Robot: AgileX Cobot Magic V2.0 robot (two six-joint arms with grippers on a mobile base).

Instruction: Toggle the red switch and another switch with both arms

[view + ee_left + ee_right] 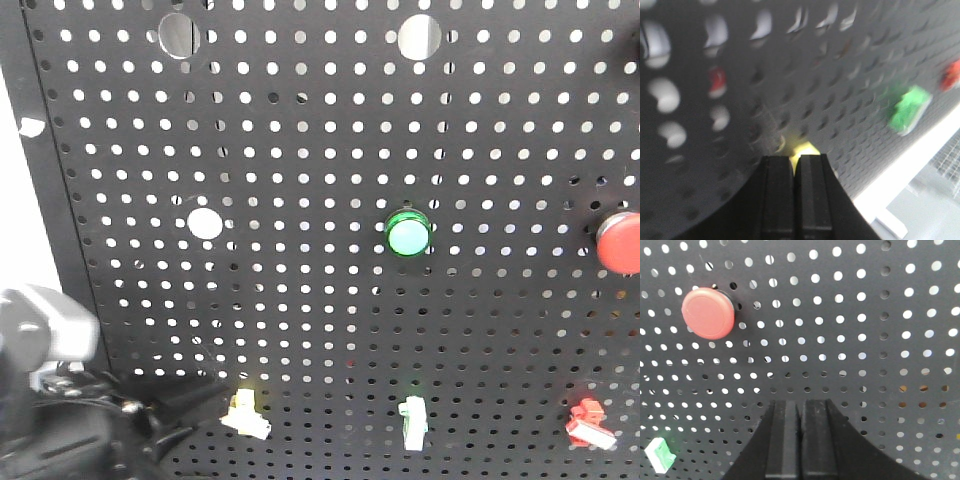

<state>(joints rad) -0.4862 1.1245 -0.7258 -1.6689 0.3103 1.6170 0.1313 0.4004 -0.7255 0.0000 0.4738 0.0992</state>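
The red switch is a small toggle low on the right of the black pegboard. The pale yellow switch sits low on the left. My left gripper reaches in from the lower left, its tip right beside the yellow switch. In the left wrist view the left gripper is shut, and the yellow switch shows just past its fingertips; I cannot tell if they touch. The right gripper is shut and well back from the pegboard. The red switch does not show in the right wrist view.
A round green button sits mid-board and a large round red push button at the right edge, also seen as the red push button. A white-green toggle stands between the two switches. The left arm's grey body fills the lower left.
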